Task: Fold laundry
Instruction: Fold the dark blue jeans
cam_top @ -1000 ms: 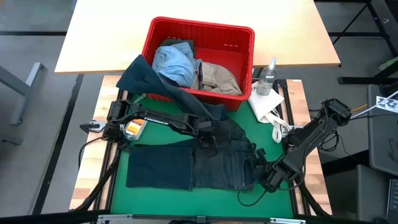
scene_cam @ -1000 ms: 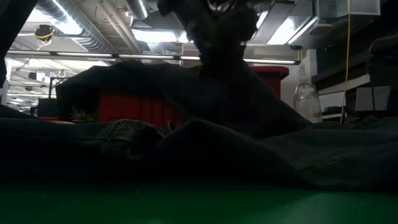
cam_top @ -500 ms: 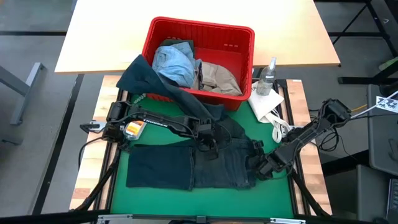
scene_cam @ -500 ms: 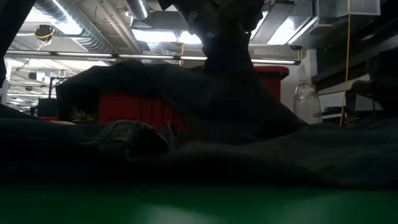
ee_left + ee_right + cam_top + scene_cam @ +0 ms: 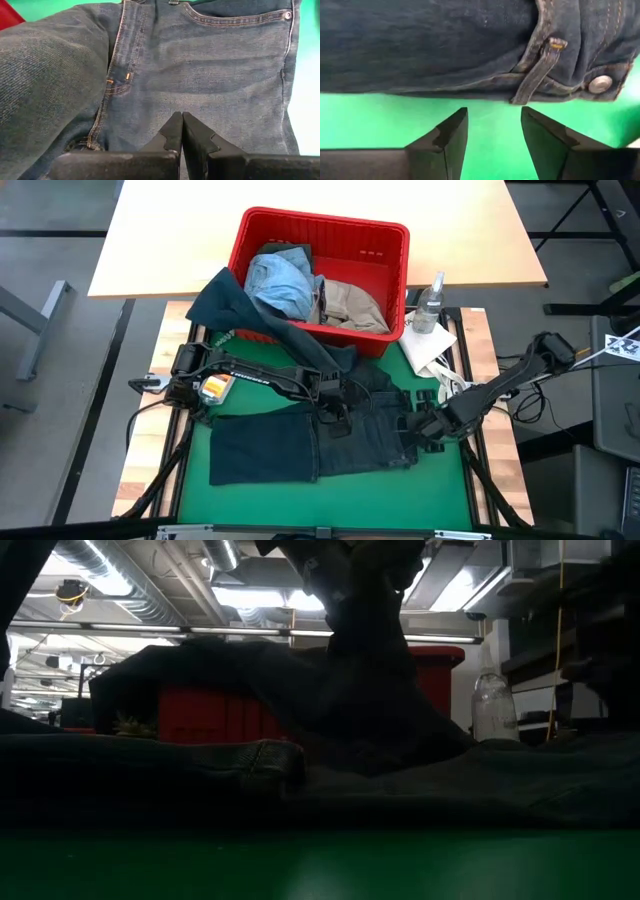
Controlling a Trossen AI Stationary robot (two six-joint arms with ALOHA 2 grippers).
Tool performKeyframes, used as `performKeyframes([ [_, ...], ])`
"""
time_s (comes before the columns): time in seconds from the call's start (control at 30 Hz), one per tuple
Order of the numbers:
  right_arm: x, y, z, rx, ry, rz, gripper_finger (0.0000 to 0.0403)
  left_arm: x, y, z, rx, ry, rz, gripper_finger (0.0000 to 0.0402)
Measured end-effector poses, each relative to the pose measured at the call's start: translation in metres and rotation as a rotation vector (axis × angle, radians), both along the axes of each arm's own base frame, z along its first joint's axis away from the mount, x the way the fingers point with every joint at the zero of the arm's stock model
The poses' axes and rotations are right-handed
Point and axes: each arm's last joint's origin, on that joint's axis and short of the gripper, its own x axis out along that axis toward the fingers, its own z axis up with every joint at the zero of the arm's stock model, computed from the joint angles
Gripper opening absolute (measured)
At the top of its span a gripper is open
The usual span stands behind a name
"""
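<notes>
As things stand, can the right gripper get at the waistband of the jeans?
Probably yes. The right gripper is open, just off the waistband of the jeans, with only bare green mat between. The left gripper is shut over the jeans farther in, clear of that edge.

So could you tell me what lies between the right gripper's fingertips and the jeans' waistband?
Only bare green mat, in the right wrist view: the open right gripper stops short of the jeans.

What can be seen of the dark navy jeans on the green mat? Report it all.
The dark navy jeans are stitched denim, lying partly flat across the green mat, one leg toward the left arm's side, the other draped up over the red bin's edge. The waistband shows a belt loop and a metal button. The left gripper, jaws shut, sits over the middle; the right gripper faces the waistband edge, jaws open, not touching.
</notes>
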Motion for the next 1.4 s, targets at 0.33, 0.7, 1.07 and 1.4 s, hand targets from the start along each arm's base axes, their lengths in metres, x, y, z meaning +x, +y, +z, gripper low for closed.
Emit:
performKeyframes([
  [0.33, -0.015, -0.004, 0.026, 0.136, -0.145, 0.052, 0.0186, 0.002, 0.002, 0.002, 0.055, -0.03, 0.052, 0.0004],
  [0.7, -0.021, -0.006, 0.036, 0.159, -0.197, 0.238, 0.0186, 0.001, -0.005, 0.002, 0.054, -0.036, 0.074, 0.0004],
  [1.07, -0.022, -0.004, 0.036, 0.219, -0.164, 0.369, 0.0186, 0.0, -0.009, 0.002, 0.055, -0.032, 0.066, 0.0004],
  [1.4, -0.022, -0.004, 0.036, 0.209, -0.169, 0.368, 0.0186, -0.001, -0.003, 0.006, 0.055, -0.036, 0.079, 0.0004],
])
